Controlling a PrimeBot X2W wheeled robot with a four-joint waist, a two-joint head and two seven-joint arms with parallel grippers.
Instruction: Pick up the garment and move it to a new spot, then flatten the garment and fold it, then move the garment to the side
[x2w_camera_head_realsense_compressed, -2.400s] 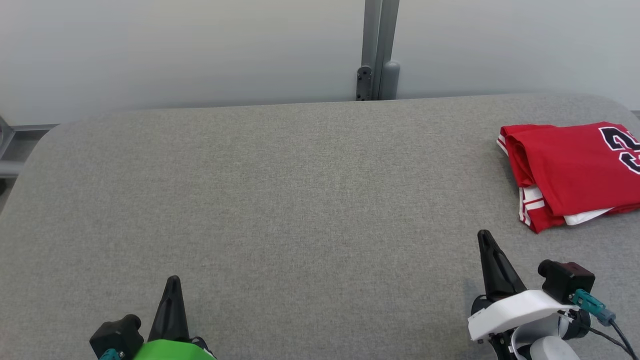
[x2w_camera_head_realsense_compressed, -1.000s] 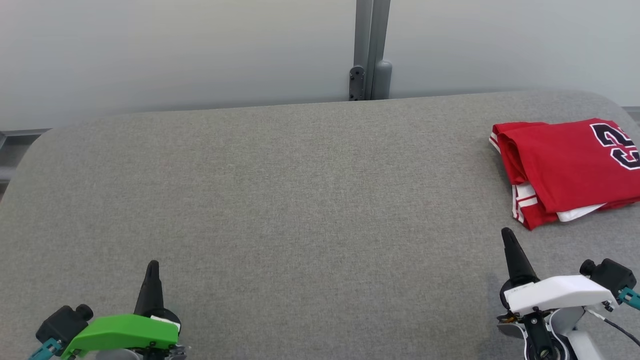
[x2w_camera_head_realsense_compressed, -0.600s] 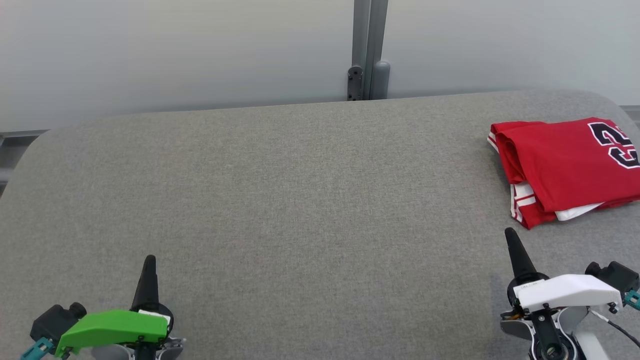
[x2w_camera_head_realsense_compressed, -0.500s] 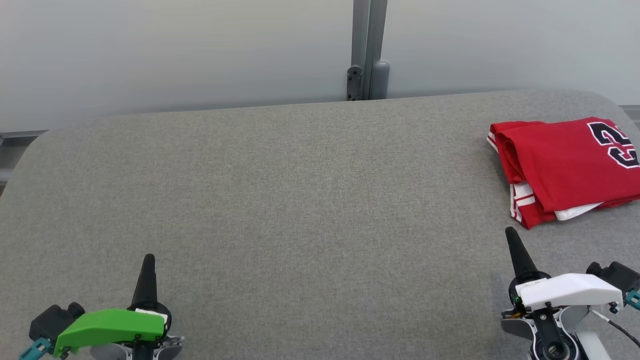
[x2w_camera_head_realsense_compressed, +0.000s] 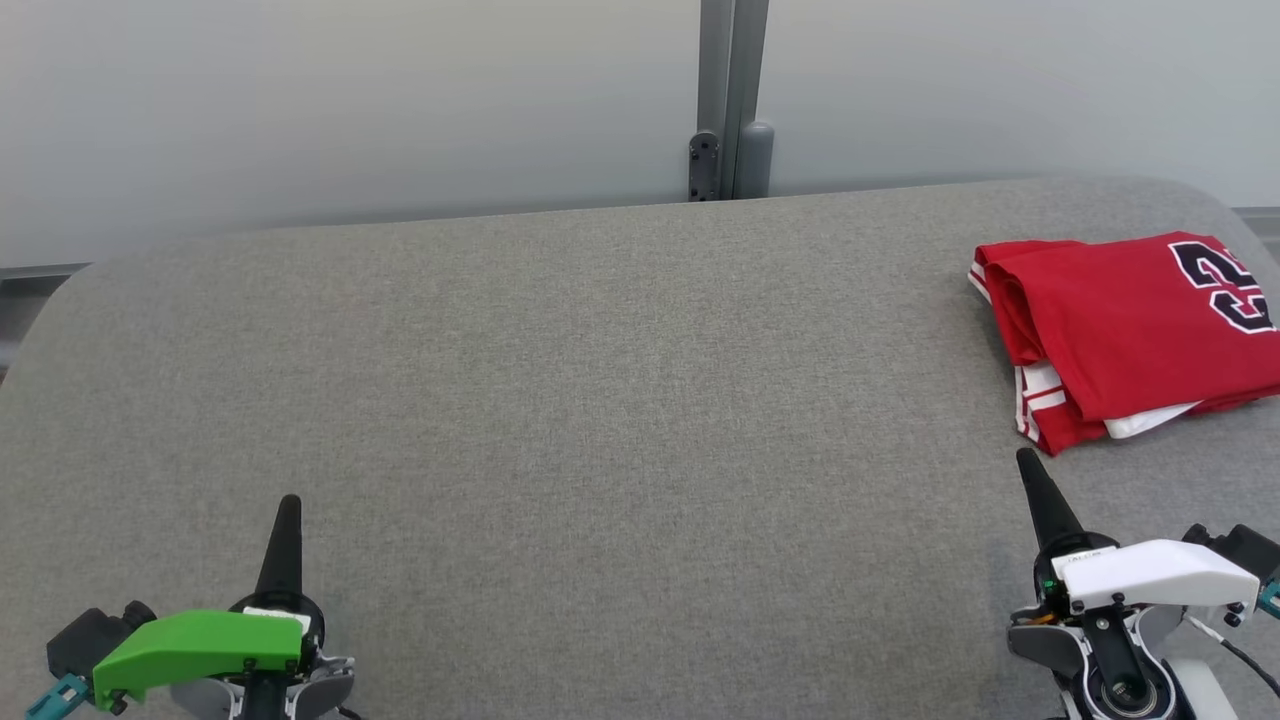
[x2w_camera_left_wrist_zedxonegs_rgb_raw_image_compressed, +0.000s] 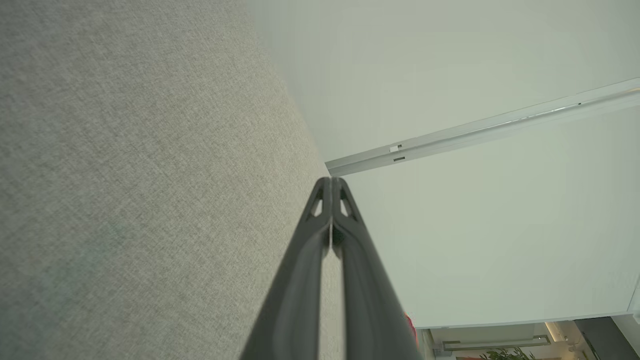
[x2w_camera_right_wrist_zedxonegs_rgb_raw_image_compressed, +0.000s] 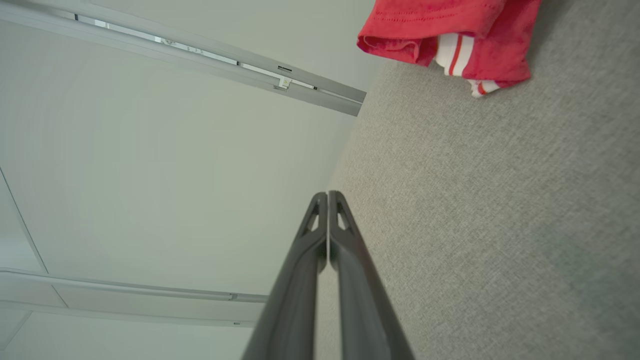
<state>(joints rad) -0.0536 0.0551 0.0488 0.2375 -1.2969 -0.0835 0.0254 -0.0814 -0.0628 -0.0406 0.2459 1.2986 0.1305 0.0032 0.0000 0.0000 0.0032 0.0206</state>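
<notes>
Two grippers rest low over the near edge of the grey fabric work surface (x2w_camera_head_realsense_compressed: 600, 380). Both have their jaws pressed fully together, tip against tip.

1. Locate the left gripper (x2w_camera_head_realsense_compressed: 287, 512) at the lower left of the head view, in front of its green cover (x2w_camera_head_realsense_compressed: 195, 645). It points toward the far edge of the surface. In the left wrist view you can verify the closure: the two dark fingers (x2w_camera_left_wrist_zedxonegs_rgb_raw_image_compressed: 300, 280) meet at their tips, with bare grey fabric to the left and the pale wall to the right.

2. Locate the right gripper (x2w_camera_head_realsense_compressed: 1031, 467) at the lower right of the head view, in front of its white cover (x2w_camera_head_realsense_compressed: 1150, 575). It points toward the far edge with a slight lean to the left. The right wrist view shows its fingers (x2w_camera_right_wrist_zedxonegs_rgb_raw_image_compressed: 355, 285) shut in the same way.

3. Locate the garment (x2w_camera_head_realsense_compressed: 1120, 335), a red jersey with white striped trim and a dark number outlined in white. It lies folded in a compact stack at the right side of the surface, toward the far edge. The right border of the head view cuts off part of it. A white layer shows at its near edge.

4. Note the clearance. The right gripper's tip lies near the garment's near-left corner but apart from it, with grey fabric visible between them. The left gripper is well apart from the garment.

Behind the surface you will see a pale wall (x2w_camera_head_realsense_compressed: 350, 100) and a grey metal post (x2w_camera_head_realsense_compressed: 730, 90).
</notes>
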